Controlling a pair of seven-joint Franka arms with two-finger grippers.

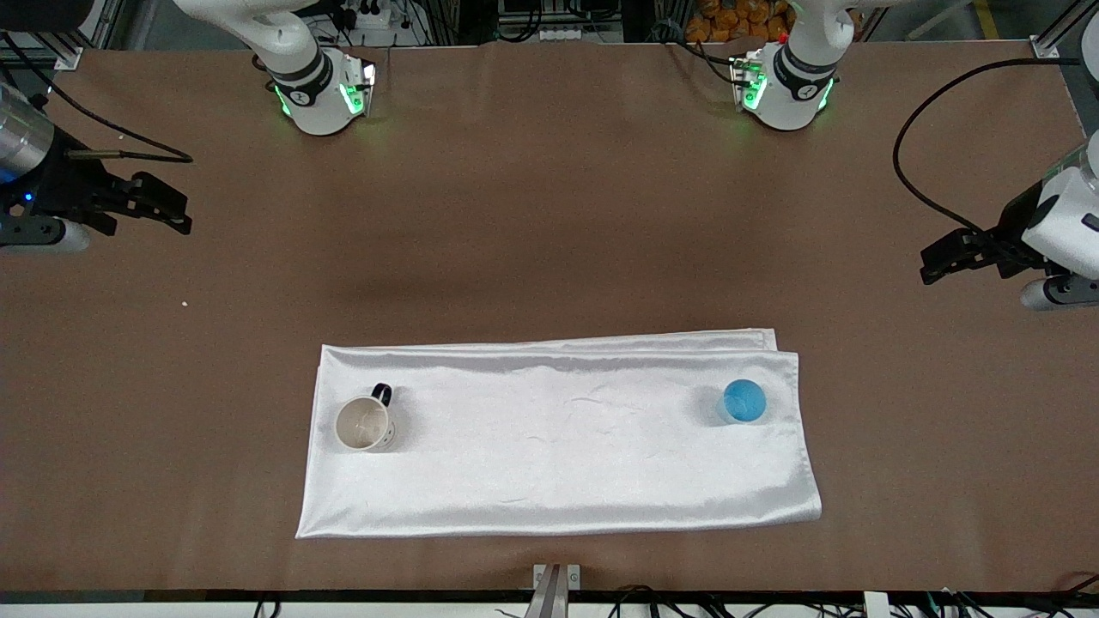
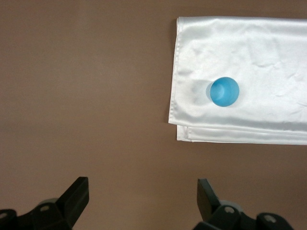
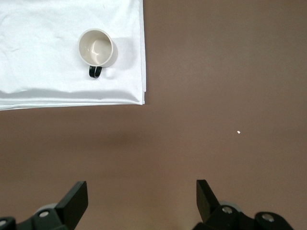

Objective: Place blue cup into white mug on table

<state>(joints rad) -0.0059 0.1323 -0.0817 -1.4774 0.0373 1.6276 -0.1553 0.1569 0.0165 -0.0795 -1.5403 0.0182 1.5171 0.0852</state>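
Observation:
The blue cup point(image 1: 743, 401) point(image 2: 224, 91) stands upright on a shiny white folded cloth point(image 1: 558, 438), at the end toward the left arm. Upright at the cloth's other end is the white mug point(image 1: 365, 423) point(image 3: 97, 48), its black handle turned toward the robots' bases. My left gripper point(image 1: 944, 257) point(image 2: 142, 201) hangs open over bare brown table point(image 1: 549, 215) at the left arm's end, well away from the cup. Over the table's other end my right gripper point(image 1: 159, 206) point(image 3: 142, 201) is open too, with nothing between its fingers.
The cloth point(image 2: 249, 76) point(image 3: 62, 57) lies on the half of the table nearer the front camera. A tiny white speck point(image 1: 185, 302) point(image 3: 238, 132) sits on the brown cover near the right gripper. Black cables point(image 1: 936, 129) trail along both ends of the table.

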